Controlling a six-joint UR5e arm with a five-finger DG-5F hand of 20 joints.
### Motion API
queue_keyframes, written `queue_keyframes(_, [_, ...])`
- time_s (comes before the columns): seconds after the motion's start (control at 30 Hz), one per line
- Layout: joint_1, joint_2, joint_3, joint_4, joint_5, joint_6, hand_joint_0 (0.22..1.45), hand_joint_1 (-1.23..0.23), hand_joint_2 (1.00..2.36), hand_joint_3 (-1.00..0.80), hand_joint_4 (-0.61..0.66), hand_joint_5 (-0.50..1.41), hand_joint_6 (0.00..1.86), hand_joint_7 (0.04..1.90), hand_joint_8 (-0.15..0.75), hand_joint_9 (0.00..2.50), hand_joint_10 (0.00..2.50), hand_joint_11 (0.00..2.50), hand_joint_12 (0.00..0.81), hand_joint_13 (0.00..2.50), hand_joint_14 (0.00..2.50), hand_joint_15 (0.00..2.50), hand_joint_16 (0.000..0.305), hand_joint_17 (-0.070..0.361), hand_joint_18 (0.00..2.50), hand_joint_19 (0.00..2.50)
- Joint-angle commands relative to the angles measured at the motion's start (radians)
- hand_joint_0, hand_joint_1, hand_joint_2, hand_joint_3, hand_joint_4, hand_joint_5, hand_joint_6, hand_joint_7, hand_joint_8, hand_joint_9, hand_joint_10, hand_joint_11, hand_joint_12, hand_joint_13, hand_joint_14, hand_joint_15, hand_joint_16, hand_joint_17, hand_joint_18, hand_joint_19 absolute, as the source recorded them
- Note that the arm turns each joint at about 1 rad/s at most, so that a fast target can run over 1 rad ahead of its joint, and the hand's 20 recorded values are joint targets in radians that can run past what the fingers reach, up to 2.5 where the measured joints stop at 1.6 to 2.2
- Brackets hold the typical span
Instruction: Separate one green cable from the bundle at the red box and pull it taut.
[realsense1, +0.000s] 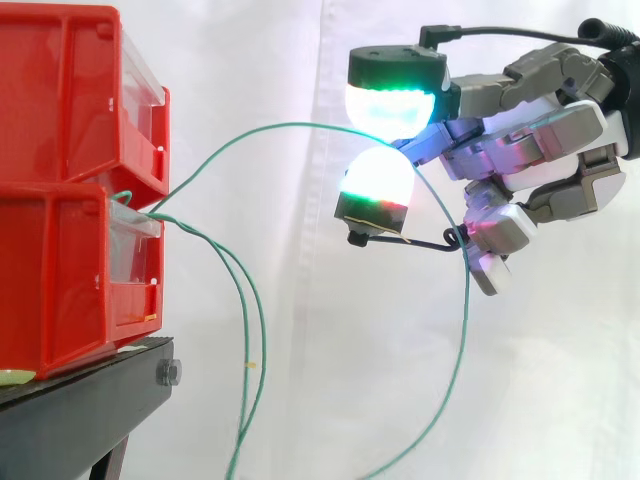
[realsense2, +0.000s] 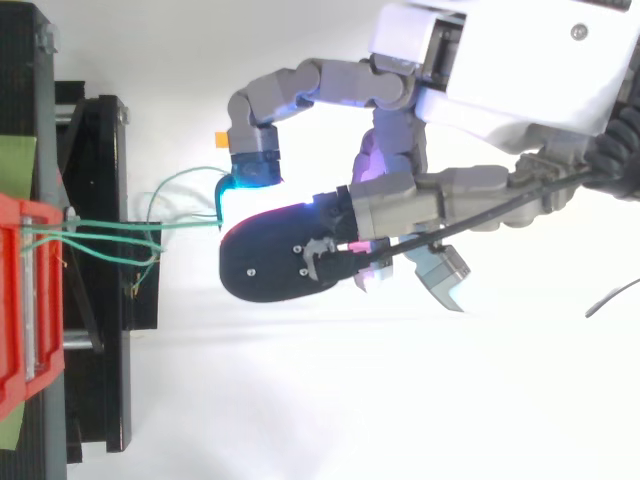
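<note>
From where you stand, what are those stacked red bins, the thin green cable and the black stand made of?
The stacked red bins look like glossy moulded plastic, with clear front panels. The thin green cable hangs in soft loops: probably wire in a smooth plastic sleeve. The black stand, with its bolt, looks like matte painted metal, though I can't be sure.
</note>
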Motion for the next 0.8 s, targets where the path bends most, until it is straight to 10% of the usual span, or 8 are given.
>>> queue_keyframes(0.0, [0.001,0.0,0.0,-0.001,0.0,0.0,0.7,-0.59,1.01,-0.35,0.06,0.15,0.5,1.34,0.192,2.08,0.02,0.58,0.371,1.46,0.02,0.56,0.057,0.129,1.1,0.51])
queue_keyframes(0.77, [0.001,0.0,0.0,0.002,0.0,-0.002,0.73,-0.66,1.02,-0.23,0.03,0.15,0.5,1.34,0.205,2.07,0.02,0.61,0.374,1.45,0.02,0.56,0.055,0.124,1.1,0.52])
